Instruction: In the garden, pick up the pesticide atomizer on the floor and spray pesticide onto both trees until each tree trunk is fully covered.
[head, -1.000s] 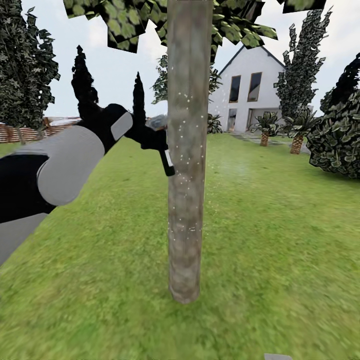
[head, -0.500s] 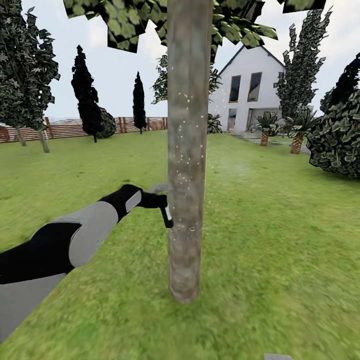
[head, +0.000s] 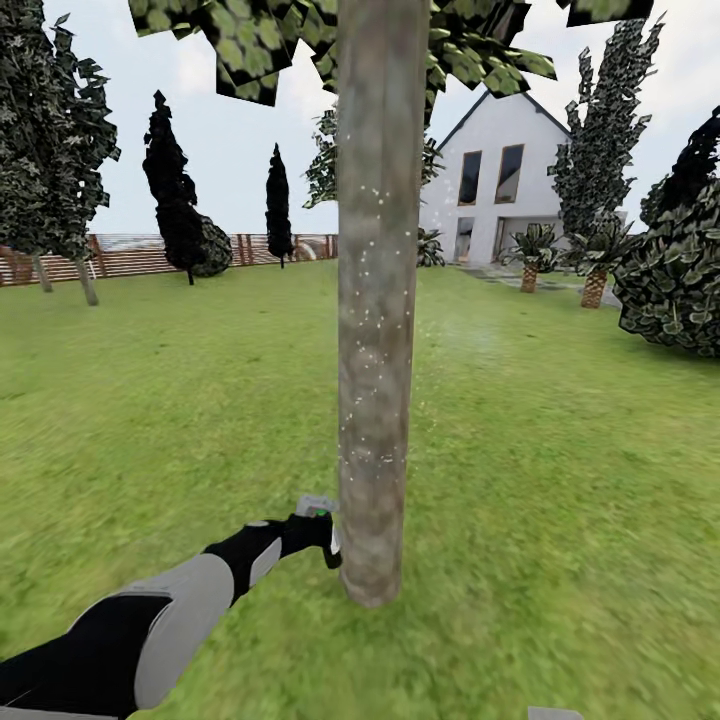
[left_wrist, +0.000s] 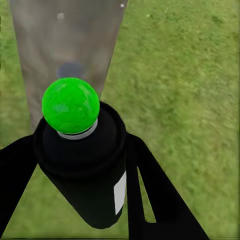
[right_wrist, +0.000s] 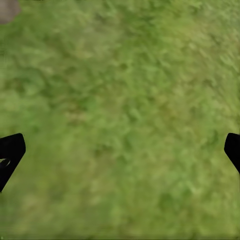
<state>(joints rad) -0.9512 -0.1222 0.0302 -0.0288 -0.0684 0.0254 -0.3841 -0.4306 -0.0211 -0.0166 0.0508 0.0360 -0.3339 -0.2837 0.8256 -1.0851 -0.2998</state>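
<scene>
A straight grey-brown tree trunk (head: 375, 300), flecked with tiny white specks, stands on the lawn right in front of me, its blocky green canopy (head: 250, 45) overhead. My left gripper (head: 316, 532) is shut on the pesticide atomizer (head: 322, 520), low beside the trunk's base on its left side. In the left wrist view the atomizer (left_wrist: 85, 170) is a dark bottle with a white label and a bright green dot on top, held between two black fingers (left_wrist: 155, 190), with the trunk (left_wrist: 70, 45) close beyond it. My right gripper (right_wrist: 120, 155) hangs open over bare grass.
A white house (head: 495, 185) stands far behind, with two short palms (head: 530, 262) and a dense bush (head: 675, 275) at the right. A brown slat fence (head: 150, 255) and dark columnar trees (head: 175, 190) line the far left. Lawn (head: 150, 400) spreads on both sides of the trunk.
My left arm has dropped with the atomizer, sliding down the left side of the trunk from about mid-height to near the base. The camera has not moved.
</scene>
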